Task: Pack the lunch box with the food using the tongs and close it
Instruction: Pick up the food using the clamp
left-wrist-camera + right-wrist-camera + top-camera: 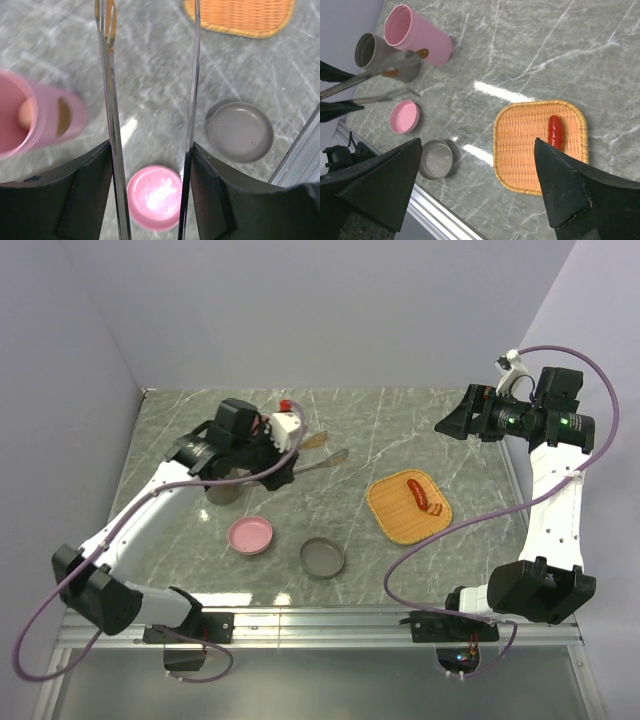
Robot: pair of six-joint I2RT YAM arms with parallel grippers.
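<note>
**Tongs in left gripper, right gripper wide and empty**

Left gripper (150, 150) is clamped on the tongs (110, 100). We see each slim silver arm lying against the inner face of one finger. The tongs are partly spread, with their tips apart. One tip shows an orange-brown tint, and we cannot tell whether that is food or a reflection. From above, the tongs hang over the far left of the table (400, 430). Their tips point right and stop short of the orange tray (520, 150).

Right gripper (450, 423) hangs over the far right of the table, well apart from the tongs. Its jaws are spread wide and hold nothing.

The red strip (555, 131) lies on the right half of the tray. We see a pale ball (24, 114) inside the pink cup (420, 37). The grey cup (370, 50) is just beside the pink cup, and one tong arm crosses in front of it in the right wrist view. We cannot tell whether the arm touches it.

The pink lid (404, 116) and grey lid (436, 159) lie flat on the table, near side, between the cups and the tray. They are apart from each other.
</note>
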